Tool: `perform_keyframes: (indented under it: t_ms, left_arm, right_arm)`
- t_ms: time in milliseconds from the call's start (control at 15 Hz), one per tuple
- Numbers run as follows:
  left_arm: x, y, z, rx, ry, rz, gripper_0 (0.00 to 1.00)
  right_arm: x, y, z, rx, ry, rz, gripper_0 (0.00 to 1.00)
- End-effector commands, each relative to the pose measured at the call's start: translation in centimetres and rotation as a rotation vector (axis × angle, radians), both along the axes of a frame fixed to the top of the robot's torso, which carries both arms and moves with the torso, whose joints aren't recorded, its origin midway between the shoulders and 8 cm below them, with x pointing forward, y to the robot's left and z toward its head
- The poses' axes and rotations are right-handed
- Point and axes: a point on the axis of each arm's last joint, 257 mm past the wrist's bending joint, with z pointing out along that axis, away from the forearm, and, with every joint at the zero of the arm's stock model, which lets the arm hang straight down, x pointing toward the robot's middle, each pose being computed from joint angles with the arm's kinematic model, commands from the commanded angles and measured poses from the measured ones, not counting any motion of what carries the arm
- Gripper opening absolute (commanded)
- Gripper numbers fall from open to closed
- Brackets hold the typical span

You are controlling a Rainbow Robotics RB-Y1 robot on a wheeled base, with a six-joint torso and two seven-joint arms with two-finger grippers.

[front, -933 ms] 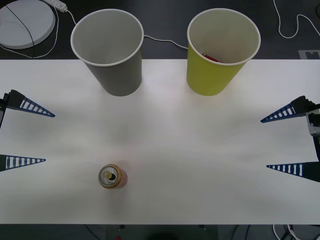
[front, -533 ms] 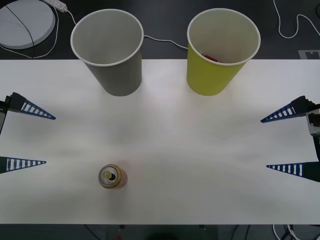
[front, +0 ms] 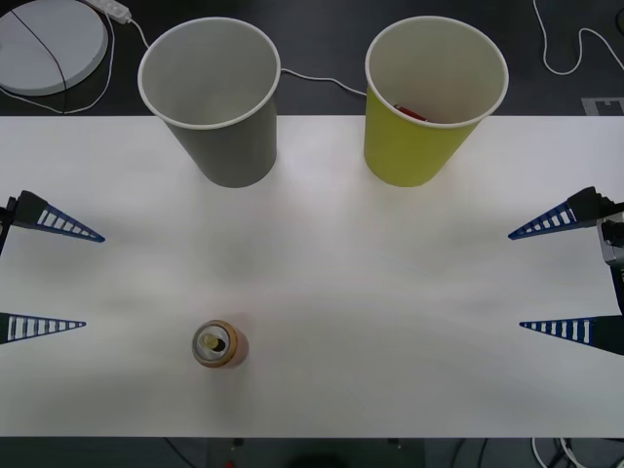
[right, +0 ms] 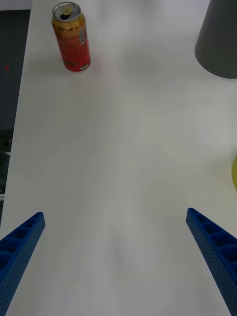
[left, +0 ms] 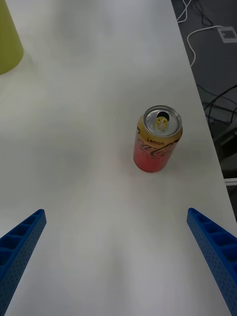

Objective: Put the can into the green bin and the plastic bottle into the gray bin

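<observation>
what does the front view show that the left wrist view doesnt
Only the front view takes in the gray bin, the red item lying inside the green bin, the right gripper open at the table's right edge, and the white round disc behind the table. Only the left wrist view gives the can's side, with its Lemon lettering and red lower half. Both share the upright can, open on top, the white table, part of the green bin, and the open left gripper.
</observation>
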Motion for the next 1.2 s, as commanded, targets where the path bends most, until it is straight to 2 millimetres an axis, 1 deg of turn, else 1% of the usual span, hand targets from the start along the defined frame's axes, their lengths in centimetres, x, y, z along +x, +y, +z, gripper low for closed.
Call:
perform_keyframes:
  t_ms: [67, 333, 533, 667, 800, 1200]
  left_arm:
    - [0.2, 0.4, -1.6, -0.051, -0.011, -0.010, 1.00]
    - [0.0, 1.0, -4.0, -0.105, -0.040, -0.033, 1.00]
    - [-0.8, 0.9, -5.7, -0.148, -0.045, -0.064, 1.00]
    - [-1.0, 1.1, -6.8, -0.161, -0.047, -0.075, 1.00]
    - [-1.4, 1.0, -8.3, -0.188, -0.042, -0.087, 1.00]
    - [-2.4, 0.0, -11.3, -0.268, 0.011, -0.084, 1.00]
  right_arm:
    - [0.0, 0.0, 0.0, 0.000, 0.000, 0.000, 1.00]
    - [0.0, 0.0, 0.0, 0.000, 0.000, 0.000, 1.00]
    - [0.0, 0.0, 0.0, 0.000, 0.000, 0.000, 1.00]
    - [0.0, 0.0, 0.0, 0.000, 0.000, 0.000, 1.00]
    - [0.0, 0.0, 0.0, 0.000, 0.000, 0.000, 1.00]
    - [0.0, 0.0, 0.0, 0.000, 0.000, 0.000, 1.00]
